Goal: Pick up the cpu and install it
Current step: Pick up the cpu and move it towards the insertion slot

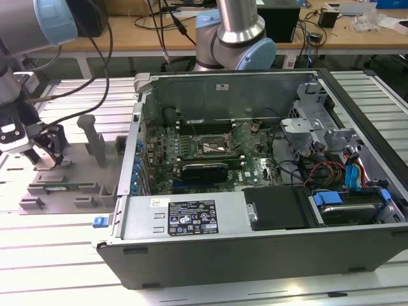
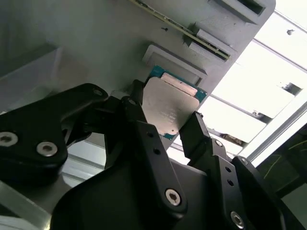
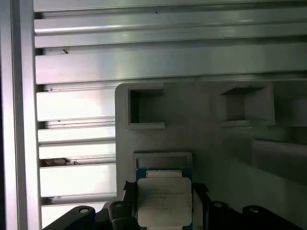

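The cpu (image 3: 164, 200), a small square chip with a dull silver top and a green rim, sits between my gripper's black fingers (image 3: 199, 191) in both wrist views. In the second wrist view one finger presses each of two opposite edges of the cpu (image 2: 169, 105), just over its shallow recess in the grey plastic tray (image 2: 72, 38). In the exterior view my gripper (image 1: 44, 150) is low over the tray (image 1: 70, 175) at the exterior view's left. The dark square socket (image 1: 217, 148) with its metal frame lies on the motherboard inside the open computer case (image 1: 255, 210).
Upright grey posts (image 1: 95, 137) stand on the tray beside my gripper. The case wall (image 1: 137, 146) rises between tray and motherboard. A long black card (image 1: 204, 171) lies just before the socket. Cables and drive cages (image 1: 331, 159) crowd the case's right side. Another arm's base (image 1: 236, 38) stands behind.
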`<state>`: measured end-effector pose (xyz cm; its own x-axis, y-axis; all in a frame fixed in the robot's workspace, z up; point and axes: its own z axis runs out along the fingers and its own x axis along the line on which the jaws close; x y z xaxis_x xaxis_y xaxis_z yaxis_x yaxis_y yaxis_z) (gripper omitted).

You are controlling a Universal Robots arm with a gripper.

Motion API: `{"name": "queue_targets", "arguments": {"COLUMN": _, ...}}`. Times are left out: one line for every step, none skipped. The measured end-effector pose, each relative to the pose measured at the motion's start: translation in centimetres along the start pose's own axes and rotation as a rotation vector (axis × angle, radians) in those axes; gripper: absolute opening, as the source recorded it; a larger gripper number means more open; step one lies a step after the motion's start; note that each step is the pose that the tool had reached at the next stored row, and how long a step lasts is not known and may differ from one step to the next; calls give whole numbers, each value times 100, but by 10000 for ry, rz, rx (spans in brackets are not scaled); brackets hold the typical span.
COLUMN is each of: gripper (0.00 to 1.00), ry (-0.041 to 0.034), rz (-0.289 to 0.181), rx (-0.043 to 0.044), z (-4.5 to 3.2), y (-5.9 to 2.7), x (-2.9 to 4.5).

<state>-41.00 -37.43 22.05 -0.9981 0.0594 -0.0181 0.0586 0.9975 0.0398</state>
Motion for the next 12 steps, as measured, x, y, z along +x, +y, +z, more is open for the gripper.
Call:
{"name": "queue_targets", "arguments": {"gripper": 55, "ry": 0, "rz": 1, "rx": 0, "z": -18, "y": 2, "x": 0}}
{"name": "queue_targets", "arguments": {"gripper": 55, "ry": -1, "rz": 1, "rx": 0, "z": -61, "y": 5, "x": 0}}
{"name": "queue_targets", "arguments": {"gripper": 55, "ry": 0, "rz": 1, "rx": 0, "z": -102, "y": 8, "x": -1}}
{"name": "queue_targets", "arguments": {"gripper": 55, "ry": -1, "rz": 2, "rx": -1, "z": -141, "y": 11, "x": -2}}
{"name": "queue_targets", "arguments": {"gripper": 55, "ry": 0, "rz": 2, "rx": 0, "z": -181, "y": 14, "x": -2}}
{"name": "queue_targets", "arguments": {"gripper": 55, "ry": 0, "rz": 2, "rx": 0, "z": -221, "y": 17, "x": -2}}
{"name": "queue_targets", "arguments": {"gripper": 55, "ry": 0, "rz": 2, "rx": 0, "z": -266, "y": 20, "x": -3}}
{"name": "queue_targets", "arguments": {"gripper": 55, "ry": 0, "rz": 2, "rx": 0, "z": -302, "y": 23, "x": -4}}
{"name": "queue_targets", "arguments": {"gripper": 55, "ry": 0, "rz": 1, "rx": 0, "z": -328, "y": 25, "x": -4}}
{"name": "queue_targets", "arguments": {"gripper": 55, "ry": 0, "rz": 1, "rx": 0, "z": -379, "y": 29, "x": -6}}
{"name": "queue_targets", "arguments": {"gripper": 55, "ry": 0, "rz": 1, "rx": 1, "z": -400, "y": 30, "x": -6}}
{"name": "queue_targets", "arguments": {"gripper": 55, "ry": 0, "rz": 2, "rx": 0, "z": -439, "y": 33, "x": -6}}
